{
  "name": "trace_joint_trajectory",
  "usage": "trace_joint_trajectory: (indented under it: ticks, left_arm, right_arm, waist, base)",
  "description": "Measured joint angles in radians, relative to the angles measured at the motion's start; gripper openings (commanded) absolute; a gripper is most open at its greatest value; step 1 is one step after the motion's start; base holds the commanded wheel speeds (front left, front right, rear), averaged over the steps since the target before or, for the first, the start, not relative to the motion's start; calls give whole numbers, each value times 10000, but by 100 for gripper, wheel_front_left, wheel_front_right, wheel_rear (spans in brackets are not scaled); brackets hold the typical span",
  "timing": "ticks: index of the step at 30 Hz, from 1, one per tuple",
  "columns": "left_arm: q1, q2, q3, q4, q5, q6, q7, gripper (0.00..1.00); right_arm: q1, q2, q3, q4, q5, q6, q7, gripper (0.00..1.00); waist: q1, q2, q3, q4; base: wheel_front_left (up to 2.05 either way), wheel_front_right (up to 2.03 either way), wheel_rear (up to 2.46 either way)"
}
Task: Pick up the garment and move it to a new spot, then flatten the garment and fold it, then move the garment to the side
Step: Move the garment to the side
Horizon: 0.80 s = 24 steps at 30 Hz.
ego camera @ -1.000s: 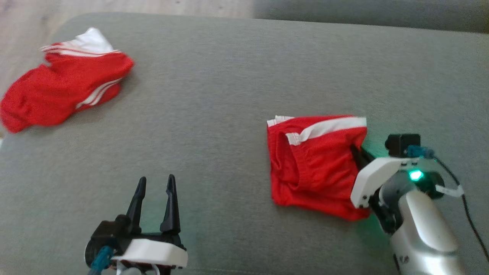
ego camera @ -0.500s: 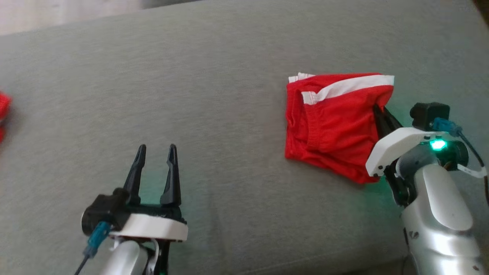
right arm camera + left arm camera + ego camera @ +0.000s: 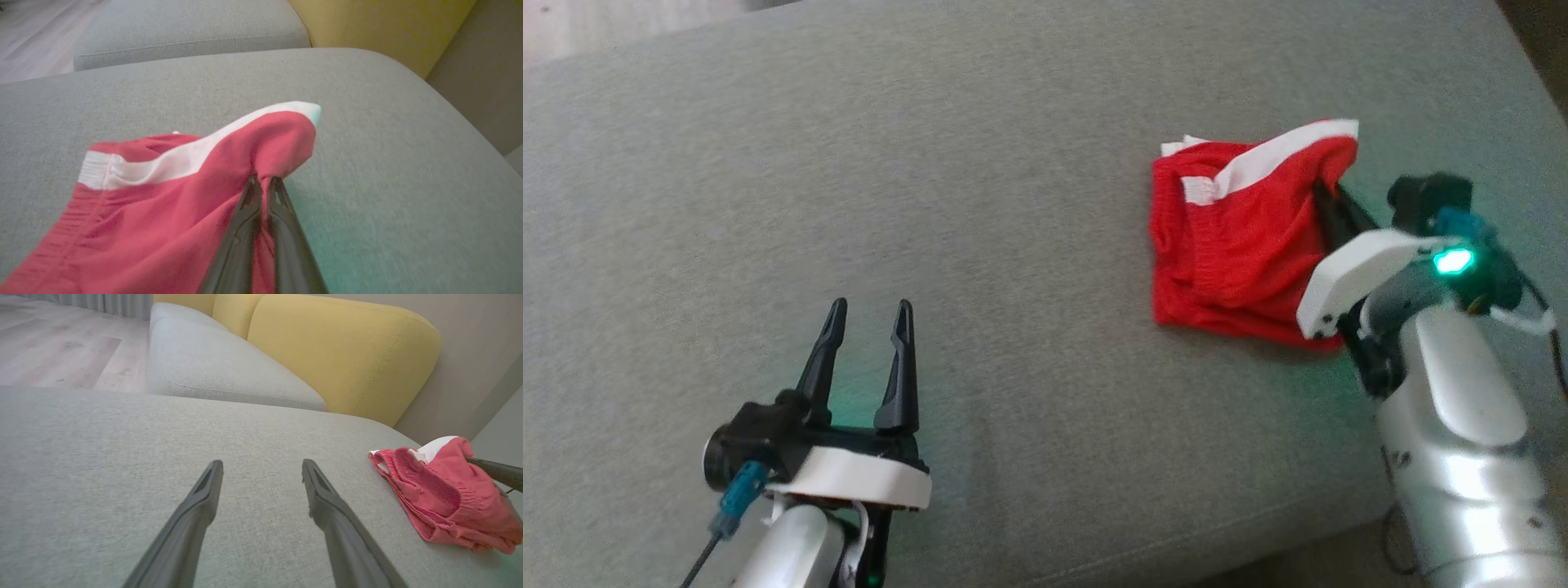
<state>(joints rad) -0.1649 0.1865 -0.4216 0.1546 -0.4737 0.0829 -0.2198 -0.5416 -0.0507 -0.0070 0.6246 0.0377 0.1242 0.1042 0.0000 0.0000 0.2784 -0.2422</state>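
One corner of the red shorts (image 3: 1233,237) sits pinched in our right hand (image 3: 1327,200), fingers together on the cloth; the rest lies on the grey sofa cushion (image 3: 1013,163). Our left hand (image 3: 866,306) hangs well apart, fingers spread and empty. Beyond stand a yellow backrest (image 3: 339,347) and a wooden floor (image 3: 53,347).

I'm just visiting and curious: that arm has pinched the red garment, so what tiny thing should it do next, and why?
Probably lift the pinched edge slightly, then carry it sideways. The right tool is shut on the right edge of the folded red garment, which mostly rests on the grey cushion. A small lift would likely keep the fold from dragging open. The left tool is open and apart from it.
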Motion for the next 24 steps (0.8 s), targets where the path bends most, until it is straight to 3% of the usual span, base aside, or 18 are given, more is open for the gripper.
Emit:
trace_joint_trajectory:
  ticks: [12,17,24]
  left_arm:
    - [43,130,-10,-259,-2,146,77,100]
    - [63,351,40,-702,0,318,178,100]
    - [57,435,33,-957,13,345,221,100]
  right_arm:
    - [-1687,-2050,-583,1152,-640,0,385,0]
    - [-2632,-3308,-1565,1881,-1066,0,518,0]
    - [-3121,-3783,-2970,2568,-1824,0,529,0]
  waist:
    - [0,0,-85,1445]
    - [1,0,449,2040]
    - [2,0,1122,2396]
  base:
    - [0,0,0]
    - [0,0,0]
    - [0,0,0]
